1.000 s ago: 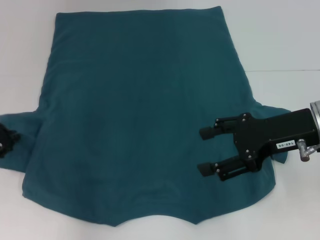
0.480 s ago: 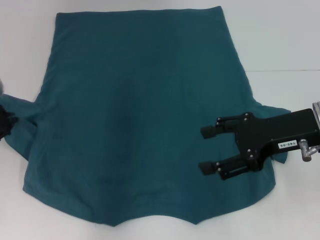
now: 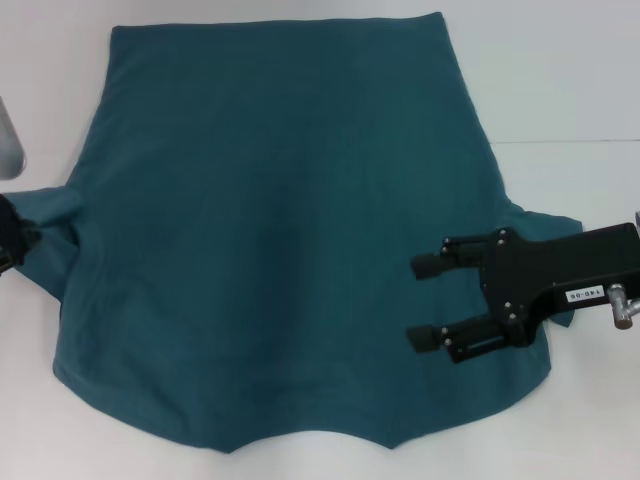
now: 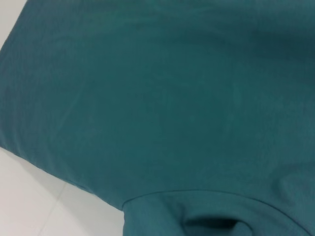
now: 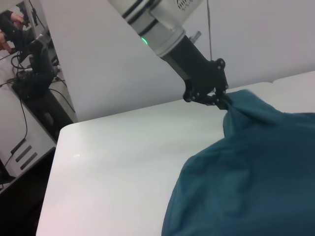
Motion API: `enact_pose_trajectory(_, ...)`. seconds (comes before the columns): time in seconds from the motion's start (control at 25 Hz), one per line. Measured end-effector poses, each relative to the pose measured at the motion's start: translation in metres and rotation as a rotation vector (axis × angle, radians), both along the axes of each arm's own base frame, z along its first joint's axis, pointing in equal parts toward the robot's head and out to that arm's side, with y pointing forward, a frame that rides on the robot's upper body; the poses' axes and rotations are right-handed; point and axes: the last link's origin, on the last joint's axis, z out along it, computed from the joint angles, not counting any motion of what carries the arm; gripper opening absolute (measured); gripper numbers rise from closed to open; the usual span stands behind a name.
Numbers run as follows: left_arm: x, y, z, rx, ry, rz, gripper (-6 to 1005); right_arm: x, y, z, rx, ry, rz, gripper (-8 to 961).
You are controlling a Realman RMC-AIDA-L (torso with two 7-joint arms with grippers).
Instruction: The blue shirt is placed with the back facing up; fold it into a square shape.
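I am pinching the left sleeve of the blue shirt (image 3: 290, 240) while my right gripper (image 3: 428, 302) is hovering open.

From the head, the shirt is lying spread on the white table (image 3: 560, 80), plain side up; my right gripper is hanging over its right side, jaws apart, holding nothing, and my left gripper (image 3: 12, 245) is sitting at the left sleeve. My left wrist is showing teal cloth (image 4: 162, 98), a folded sleeve edge and some of the white table. From my right wrist, the left gripper (image 5: 214, 98) is apparently clamping a raised bunch of sleeve (image 5: 241, 105).
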Motion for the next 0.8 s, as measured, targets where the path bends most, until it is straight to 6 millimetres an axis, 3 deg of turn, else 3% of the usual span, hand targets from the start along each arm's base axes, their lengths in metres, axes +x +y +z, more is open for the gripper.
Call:
enact_pose_trajectory(0.16,0.014,-0.001,0.009,-0.007,-0.004,0.003,33,0.003,-0.002,0.001,0.010,-0.003,0.003,925)
enact_pose_trajectory(0.4,0.036,0.004,0.000,-0.075,-0.004,0.013,33,0.008,-0.002,0.003,0.029,-0.003,0.015,924)
enact_pose_trajectory(0.52,0.046,0.012,-0.021,-0.129,0.021,0.010,33,0.009,-0.003,0.003,0.032,0.000,0.020,924)
enact_pose_trajectory(0.8,0.050,0.036,-0.067,-0.180,0.084,0.008,33,0.013,-0.006,0.000,0.029,0.005,0.016,924)
